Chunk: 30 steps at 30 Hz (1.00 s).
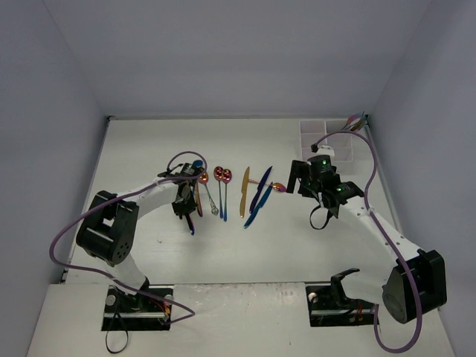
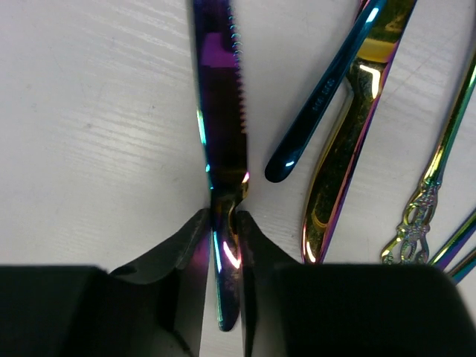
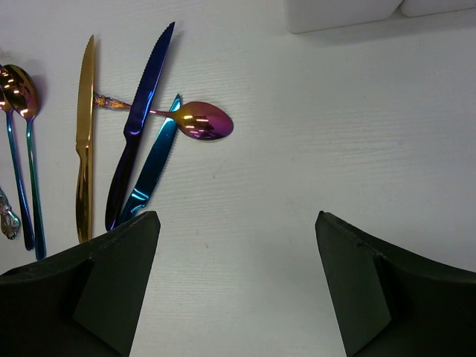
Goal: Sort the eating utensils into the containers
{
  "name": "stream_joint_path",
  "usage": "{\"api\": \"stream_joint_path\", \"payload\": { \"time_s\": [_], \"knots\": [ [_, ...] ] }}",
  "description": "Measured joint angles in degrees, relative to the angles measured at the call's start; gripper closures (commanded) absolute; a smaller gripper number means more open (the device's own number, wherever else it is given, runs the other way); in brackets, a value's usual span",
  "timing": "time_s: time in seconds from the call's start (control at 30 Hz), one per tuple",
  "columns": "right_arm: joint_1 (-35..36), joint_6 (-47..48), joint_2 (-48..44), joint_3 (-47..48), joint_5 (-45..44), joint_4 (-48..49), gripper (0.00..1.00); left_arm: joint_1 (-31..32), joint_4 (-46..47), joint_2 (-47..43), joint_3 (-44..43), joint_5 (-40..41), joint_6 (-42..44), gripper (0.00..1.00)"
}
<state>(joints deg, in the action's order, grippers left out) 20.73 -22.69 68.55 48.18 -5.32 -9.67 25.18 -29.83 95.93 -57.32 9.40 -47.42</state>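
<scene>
Bright, even, diffuse light fr. above in all 3 views. The white table (image 1: 282,245) is near blown out in the overhead view, and the walls fall off to grey-blue. Shadows are soft & short: faint ones under the arms, and a thin dark edge beside the purple knife (image 2: 222,126) in the left wrist view. Strong specular glare on the cutlery: white streaks on the gold handle (image 2: 335,171), hot spots on the pink spoon bowl (image 3: 202,120). Wrist views are sharp mid-frame. The black fingers (image 3: 119,275) of the right gripper (image 3: 236,219) are underexposed w/ little detail. The overhead view is low-res, so the utensils look tiny.
</scene>
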Motion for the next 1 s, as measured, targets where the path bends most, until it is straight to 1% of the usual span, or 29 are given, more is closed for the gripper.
{"api": "stream_joint_path", "payload": {
  "time_s": [0.03,0.23,0.37,0.47,0.53,0.63,0.73,0.87,1.0],
  "knots": [
    [0.0,0.1,0.0,0.0,0.2,0.0,0.16,0.0,0.4,-0.2,0.3,0.1,-0.3,1.00],
    [0.0,0.8,0.0,0.1,2.5,0.0,0.17,0.0,1.7,-4.0,4.7,1.2,-1.0,1.00],
    [0.0,1.5,0.3,2.0,6.0,-0.3,0.18,0.0,0.6,-8.2,8.6,1.4,0.4,1.00],
    [0.4,1.9,1.0,4.5,9.1,-0.4,0.18,0.0,-0.9,-13.3,10.4,1.2,3.3,1.00],
    [0.6,2.0,1.8,6.6,11.7,-0.5,0.19,0.1,-0.7,-18.7,10.4,1.0,6.0,1.00],
    [1.0,1.9,3.5,10.4,16.3,-0.4,0.19,0.3,1.9,-27.5,10.4,0.2,10.7,1.00],
    [2.1,1.5,5.4,14.4,20.4,-0.3,0.19,0.9,6.3,-33.9,10.4,-2.7,15.1,1.00],
    [5.7,0.4,8.2,19.9,23.9,1.1,0.20,4.0,10.1,-37.4,9.1,-6.8,19.8,1.00],
    [9.3,-1.7,10.5,23.9,25.9,3.2,0.21,8.2,12.9,-37.2,6.2,-10.3,22.6,1.00]
  ]
}}
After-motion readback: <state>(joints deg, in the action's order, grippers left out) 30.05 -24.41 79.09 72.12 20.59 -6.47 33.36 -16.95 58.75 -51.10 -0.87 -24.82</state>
